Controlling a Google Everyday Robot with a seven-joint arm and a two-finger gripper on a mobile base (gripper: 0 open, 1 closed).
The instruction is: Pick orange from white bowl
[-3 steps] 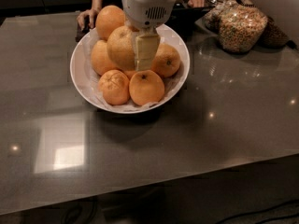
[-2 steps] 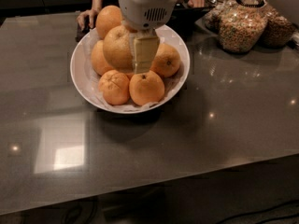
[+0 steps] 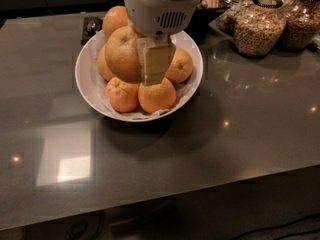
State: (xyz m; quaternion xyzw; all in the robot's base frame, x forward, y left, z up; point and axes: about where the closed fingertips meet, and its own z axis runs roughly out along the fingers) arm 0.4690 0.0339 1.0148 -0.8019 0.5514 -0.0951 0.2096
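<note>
The white bowl (image 3: 86, 84) stands on the dark grey table at centre back, holding several oranges. The orange (image 3: 120, 51), large, pale and dimpled, sits highest in the pile and looks raised above the others. My gripper (image 3: 137, 69) comes down from the top of the view over the bowl. One tan finger pad (image 3: 155, 61) presses on the orange's right side; the other finger is hidden behind the orange. A deeper-orange one (image 3: 115, 18) lies at the back, and smaller bright ones (image 3: 157, 96) lie in front.
Glass jars of cereal (image 3: 257, 31) and nuts (image 3: 300, 26) stand at the back right. A small dark object (image 3: 91, 26) lies behind the bowl on the left. A person's hand (image 3: 210, 1) shows at the far edge. The table's front edge runs along the bottom.
The large pale orange has shifted a little left and looks bigger and higher in the pile. The gripper stays over the bowl with its pad against it.
</note>
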